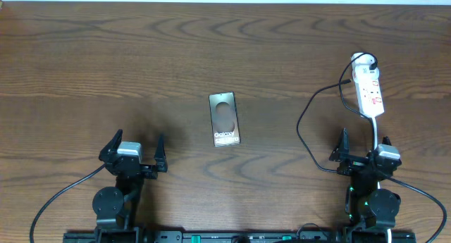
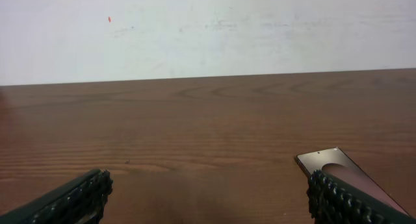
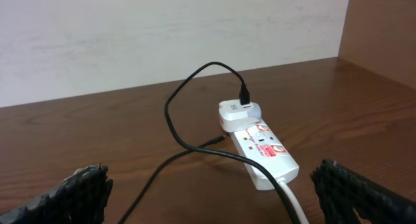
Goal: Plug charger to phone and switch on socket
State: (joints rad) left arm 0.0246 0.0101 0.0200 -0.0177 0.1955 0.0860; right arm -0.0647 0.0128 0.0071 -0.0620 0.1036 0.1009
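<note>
Both grippers are spread wide and holding nothing: left gripper [image 1: 138, 139], right gripper [image 1: 366, 141]. The flat dark grey-brown rectangular phone [image 1: 225, 119], with white "Galaxy" lettering I can read, lies ahead-right of my left one. The narrow white power strip [image 1: 369, 89] sits straight ahead of my right one, red markings too small to read. The thin black charger cable [image 1: 303, 123] loops from its far end past my right gripper's left side.

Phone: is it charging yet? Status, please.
Left gripper and right gripper open, empty. Phone mid-table, unplugged. Charger loops beside socket. Nothing blocking.
</note>
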